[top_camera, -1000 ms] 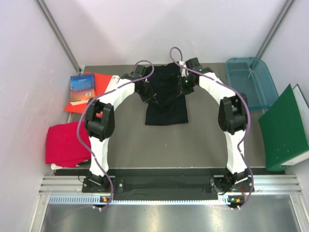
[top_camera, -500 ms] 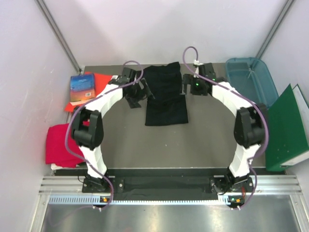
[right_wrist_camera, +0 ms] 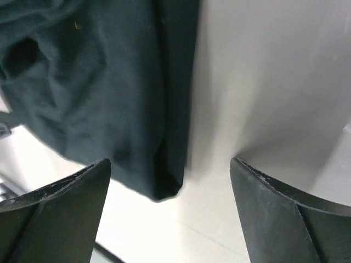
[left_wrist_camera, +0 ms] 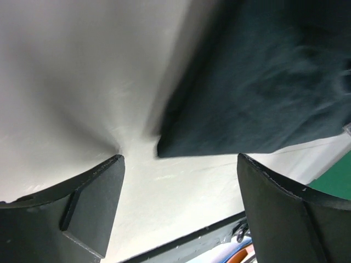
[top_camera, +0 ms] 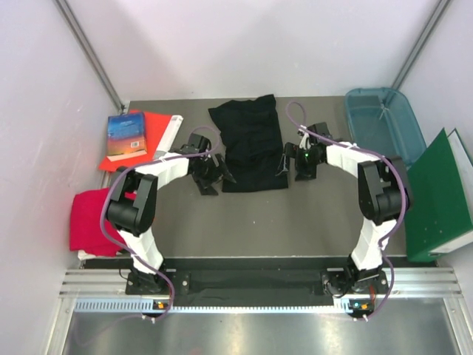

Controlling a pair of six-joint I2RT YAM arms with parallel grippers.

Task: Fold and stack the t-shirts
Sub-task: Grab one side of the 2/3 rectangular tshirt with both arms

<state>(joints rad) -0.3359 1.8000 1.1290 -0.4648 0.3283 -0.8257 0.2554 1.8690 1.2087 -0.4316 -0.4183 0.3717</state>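
Both my arms have drawn back from the middle of the black t-shirt to its near corners. The cloth's far edge now sits skewed toward 11 o'clock.

- Left gripper: fingers wide apart, nothing between them. It's low over the table, just off the shirt's near-left corner, which lies at 1 o'clock in my wrist view.
- Right gripper: fingers also spread and empty. The near-right corner lies at 11 o'clock between them.
- Black shirt: a long folded strip at the table's 12 o'clock, flat and somewhat rumpled.
- Crimson-pink t-shirt: folded at 8 o'clock on the table edge, well apart from the black one.
- Blue book on the red sheet at 10 o'clock. Blue bin at 2. Green binder at 3.
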